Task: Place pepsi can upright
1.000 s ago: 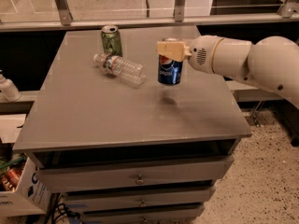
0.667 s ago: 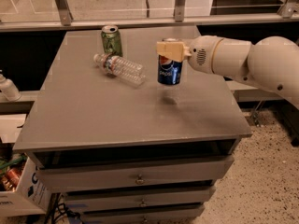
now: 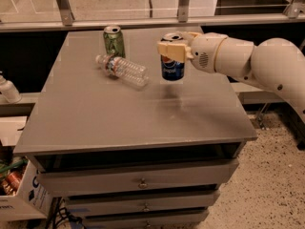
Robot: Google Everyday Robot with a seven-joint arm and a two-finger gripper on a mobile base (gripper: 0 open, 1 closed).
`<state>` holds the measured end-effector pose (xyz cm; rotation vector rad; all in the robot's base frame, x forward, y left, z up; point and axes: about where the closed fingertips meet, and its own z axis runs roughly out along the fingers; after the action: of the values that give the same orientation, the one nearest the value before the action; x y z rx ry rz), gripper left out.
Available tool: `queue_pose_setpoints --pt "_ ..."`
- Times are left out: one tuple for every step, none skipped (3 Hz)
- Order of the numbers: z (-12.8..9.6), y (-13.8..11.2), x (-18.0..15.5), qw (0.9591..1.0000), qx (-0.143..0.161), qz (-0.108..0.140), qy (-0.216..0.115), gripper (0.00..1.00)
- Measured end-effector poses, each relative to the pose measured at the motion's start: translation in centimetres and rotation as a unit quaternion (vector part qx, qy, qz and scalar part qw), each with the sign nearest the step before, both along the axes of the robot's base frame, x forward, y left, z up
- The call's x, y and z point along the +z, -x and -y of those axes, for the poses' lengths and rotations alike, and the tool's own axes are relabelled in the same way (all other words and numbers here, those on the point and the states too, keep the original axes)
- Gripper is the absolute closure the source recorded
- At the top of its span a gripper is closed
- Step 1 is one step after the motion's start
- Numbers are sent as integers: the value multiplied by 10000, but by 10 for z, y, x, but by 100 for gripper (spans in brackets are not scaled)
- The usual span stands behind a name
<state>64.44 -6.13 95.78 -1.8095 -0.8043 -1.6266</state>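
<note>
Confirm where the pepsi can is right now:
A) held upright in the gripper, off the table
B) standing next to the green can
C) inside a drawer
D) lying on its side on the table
A: the gripper is closed around the top of the pepsi can, which hangs upright with its shadow separate below it on the table.

A grey cabinet (image 3: 119,123) fills the centre of the frame. Three drawers (image 3: 138,175) with small knobs occupy its front, and the top one stands slightly open. Speckled floor (image 3: 271,185) shows at lower right. A cardboard box (image 3: 19,194) sits at lower left. Along the top edge, metal posts (image 3: 63,4) rise from a horizontal rail (image 3: 143,22). The gripper (image 3: 172,49) holds the pepsi can (image 3: 172,68) above the cabinet top, right of centre.
</note>
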Motion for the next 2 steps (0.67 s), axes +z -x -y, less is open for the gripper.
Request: queue_pose_setpoints --pt "-2 -12 0 9980 177 563 234 100" --pt "1 -20 -5 9949 204 850 505 100"
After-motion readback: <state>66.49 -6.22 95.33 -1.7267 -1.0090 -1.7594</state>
